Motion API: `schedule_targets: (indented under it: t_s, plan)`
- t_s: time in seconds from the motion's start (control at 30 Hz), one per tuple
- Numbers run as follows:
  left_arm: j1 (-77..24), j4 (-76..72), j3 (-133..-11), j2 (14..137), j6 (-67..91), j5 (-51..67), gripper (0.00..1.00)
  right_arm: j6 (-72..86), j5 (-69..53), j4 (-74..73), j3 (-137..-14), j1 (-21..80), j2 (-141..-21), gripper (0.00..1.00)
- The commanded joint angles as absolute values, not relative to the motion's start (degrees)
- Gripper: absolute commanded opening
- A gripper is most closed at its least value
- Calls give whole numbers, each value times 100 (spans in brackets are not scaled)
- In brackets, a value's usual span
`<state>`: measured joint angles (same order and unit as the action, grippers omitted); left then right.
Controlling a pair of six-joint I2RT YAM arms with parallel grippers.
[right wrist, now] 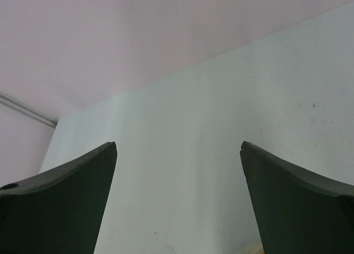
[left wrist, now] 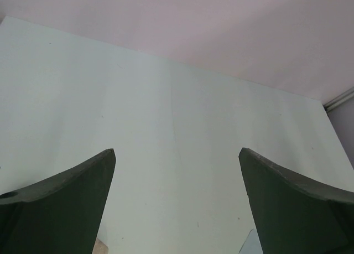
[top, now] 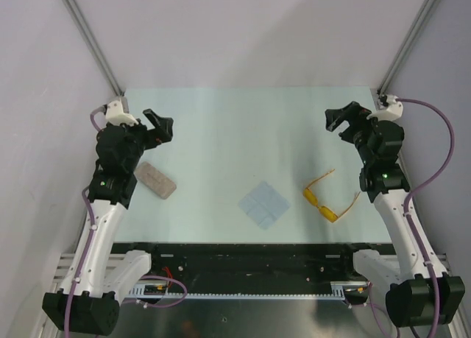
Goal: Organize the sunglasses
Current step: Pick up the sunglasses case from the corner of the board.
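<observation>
Top external: yellow-orange sunglasses (top: 329,199), temples unfolded.

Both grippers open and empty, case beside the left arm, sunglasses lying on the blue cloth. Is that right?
No. The sunglasses are not on the blue cloth; they lie on the table apart from it, toward the right arm, as the top external view shows. The rest holds: left gripper and right gripper open and empty, case beside the left arm.
</observation>
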<state>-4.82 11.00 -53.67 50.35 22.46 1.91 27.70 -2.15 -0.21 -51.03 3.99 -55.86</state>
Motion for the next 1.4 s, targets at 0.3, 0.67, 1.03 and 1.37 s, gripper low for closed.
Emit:
schedule_targets:
  t_s: [0.3,0.67,1.03,1.37]
  plan:
    - [-431,1195,-5264,4360,1942,624,100,1618,-412,606,-5203,2360,-5948,100]
    - [595,3164,-5942,4588,2293,-53,100,545,368,1494,-5764,5518,-8444,100]
    - [2645,3182,-5555,4843,3208,809,100,440,773,2040,-7951,6741,-11468,100]
    - [2760,3173,-5502,4675,3735,9,100,141,1116,1179,-9859,6952,-13209,100]
